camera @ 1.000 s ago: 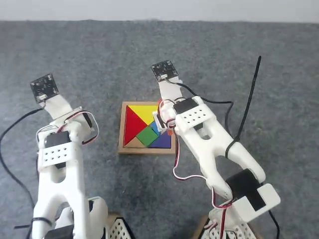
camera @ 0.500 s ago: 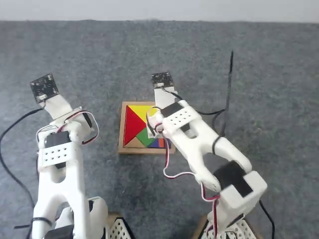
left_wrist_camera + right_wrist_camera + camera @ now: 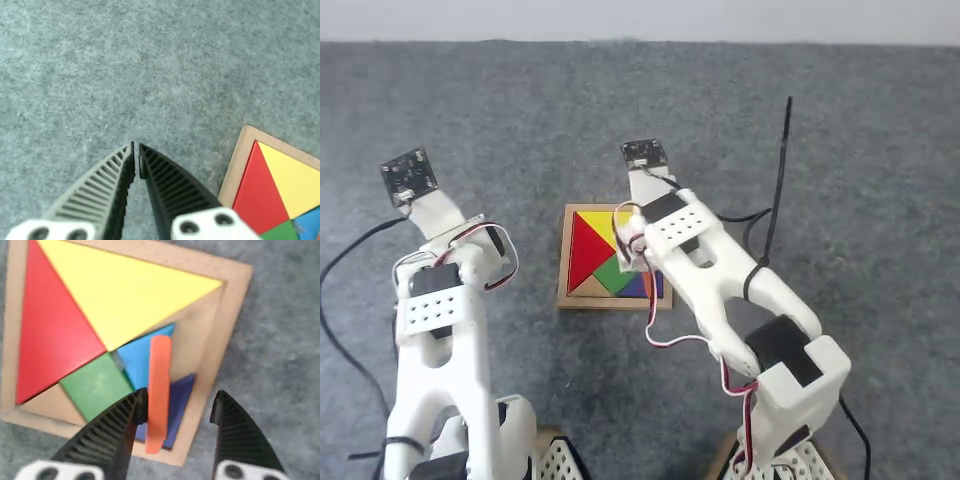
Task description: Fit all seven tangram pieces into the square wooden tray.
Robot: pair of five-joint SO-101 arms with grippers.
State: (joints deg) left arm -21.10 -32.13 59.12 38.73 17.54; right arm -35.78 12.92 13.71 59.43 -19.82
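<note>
From the high view, the square wooden tray sits on the grey carpet-like worktop between my two arms. The large red triangle, the large yellow triangle and the green square lie flat inside it, and my right arm lies over the tray's right half, hiding part of the rest. In the left wrist view, my left hand hangs over bare worktop with its fingers pressed together, holding nothing; a corner of the tray is near it but apart. In the right wrist view, my right hand is spread wide above the tray, gripping nothing. The thin orange piece stands on edge inside the tray, over the blue triangle and the dark purple piece. It is just beside one of my fingers, though I cannot tell whether they touch; the other finger is well clear. A strip of bare tray floor shows between the blue triangle and the tray wall.
</note>
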